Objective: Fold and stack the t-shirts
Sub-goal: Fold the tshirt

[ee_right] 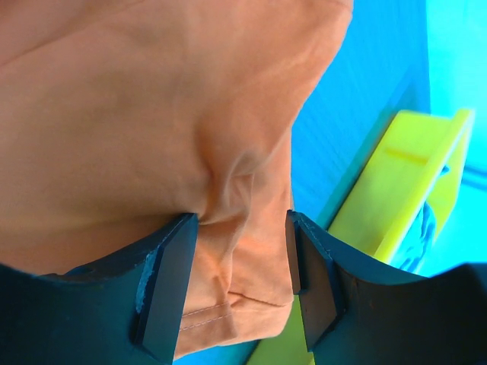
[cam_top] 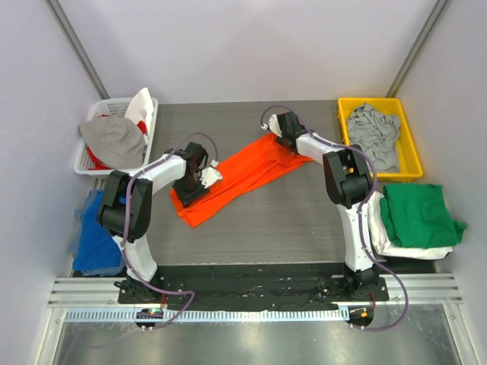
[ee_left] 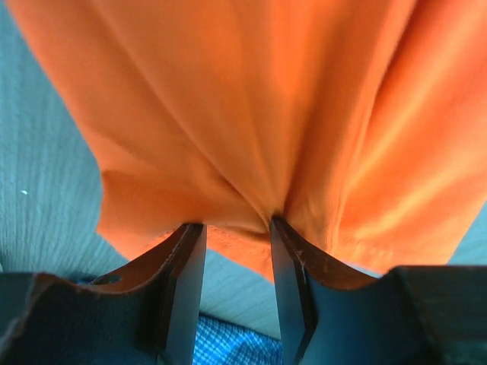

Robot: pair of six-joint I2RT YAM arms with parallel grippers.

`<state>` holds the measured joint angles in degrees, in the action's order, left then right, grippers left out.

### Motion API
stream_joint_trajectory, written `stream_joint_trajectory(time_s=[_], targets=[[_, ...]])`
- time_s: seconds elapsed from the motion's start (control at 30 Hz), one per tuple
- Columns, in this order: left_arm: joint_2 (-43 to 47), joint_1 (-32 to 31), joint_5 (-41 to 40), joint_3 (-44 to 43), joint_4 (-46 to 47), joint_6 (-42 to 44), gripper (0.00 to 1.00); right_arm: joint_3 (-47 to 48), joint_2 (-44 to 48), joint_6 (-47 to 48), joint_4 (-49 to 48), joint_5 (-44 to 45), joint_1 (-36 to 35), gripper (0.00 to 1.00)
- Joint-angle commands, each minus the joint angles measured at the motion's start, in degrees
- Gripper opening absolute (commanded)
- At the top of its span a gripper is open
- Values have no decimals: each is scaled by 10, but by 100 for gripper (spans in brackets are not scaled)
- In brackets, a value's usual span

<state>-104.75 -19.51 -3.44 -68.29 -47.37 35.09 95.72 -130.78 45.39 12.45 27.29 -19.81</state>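
Several shirts in view, L to R. Far L: white basket w/ a grey shirt heaped in it. Near L: a blue cloth lies at the L edge of the table. Centre: orange t-shirt, the item in work, runs as a long bunched band diagonally from near-L to far-R across the table, one arm at each end; can't tell whether the mid-span rests on the top or hangs just clear. Handling, as judged: thin soft knit, light, no stiffness. It drapes, pleats and sags wherever unsupported, and is likely to slide easily on the tabletop. Not fragile. Best hold is at hem or shoulder corners, both ends at once, so the panel can be spread flat; a mid-cloth pinch only gathers it. L gripper at the near-L end: jaws approx. half closed, cloth edge gathered across the tips w/ pleats fanning out from that spot. This reads as a grip on the orange t-shirt, though a gap shows behind the tips. R gripper at the far-R end: jaws somewhat wider, a thick fold w/ stitched hem filling the space between them, i.e. open around the same shirt, not gripping it yet. Far R: yellow bin w/ a light grey t-shirt crumpled inside, near that end of the cloth but apart from it. Near R: green t-shirt on top of a white t-shirt, at the table's R edge.
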Motion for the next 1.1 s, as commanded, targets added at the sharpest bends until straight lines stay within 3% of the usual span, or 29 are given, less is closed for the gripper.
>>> stream_joint_trajectory(time_s=[0.0, 0.27, 0.6, 1.07], targets=[[33, -25, -32, 14, -66, 19, 43, 35, -68, -6, 44, -73, 12, 60], [9, -93, -42, -2, -71, 24, 43, 97, -91, 19, 38, -122, 13, 60], [-37, -138, -41, -62, -69, 21, 43, 99, -69, 61, 57, -199, 3, 60], [21, -147, -43, -98, -75, -2, 42, -26, 128, 47, 49, -189, -23, 62]])
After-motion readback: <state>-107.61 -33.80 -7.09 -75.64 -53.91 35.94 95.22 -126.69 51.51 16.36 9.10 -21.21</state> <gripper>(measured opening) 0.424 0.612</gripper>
